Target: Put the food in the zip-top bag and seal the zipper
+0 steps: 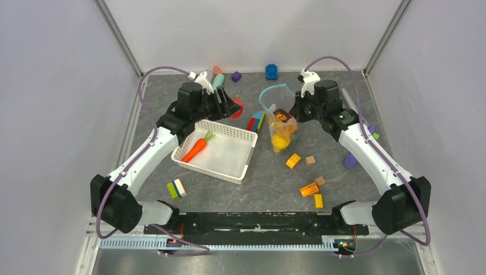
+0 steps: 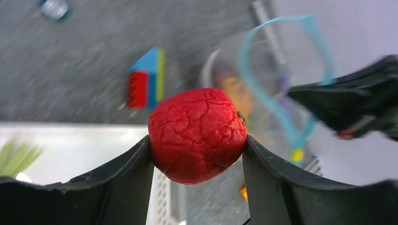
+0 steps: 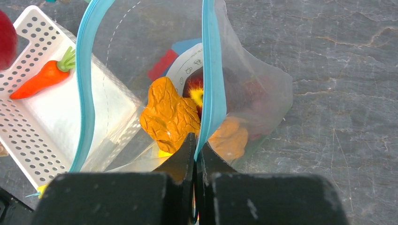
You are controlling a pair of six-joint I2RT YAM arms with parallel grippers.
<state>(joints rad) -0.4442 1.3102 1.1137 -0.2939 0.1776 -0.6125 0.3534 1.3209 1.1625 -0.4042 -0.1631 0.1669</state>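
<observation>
- Grey stone-look tabletop (image 1: 269, 183), pale walls (image 1: 51, 114) around it.
- White perforated plastic basket (image 1: 209, 172) holds an orange toy carrot (image 1: 195, 150).
- Left gripper (image 2: 197, 140) clamps a wrinkled red round toy fruit (image 2: 197, 124) just beyond the basket.
- Right gripper (image 3: 196, 145) pinches the light-blue zipper strip (image 3: 212, 70), holding the clear floppy zip-top bag (image 3: 267, 93) open, with orange and dark-red toy food (image 3: 169, 115) inside.

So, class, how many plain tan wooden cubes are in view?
2 wooden cubes: one right of the yellow-orange plastic brick; one nearer the right arm's base. Others may be hidden.
</observation>
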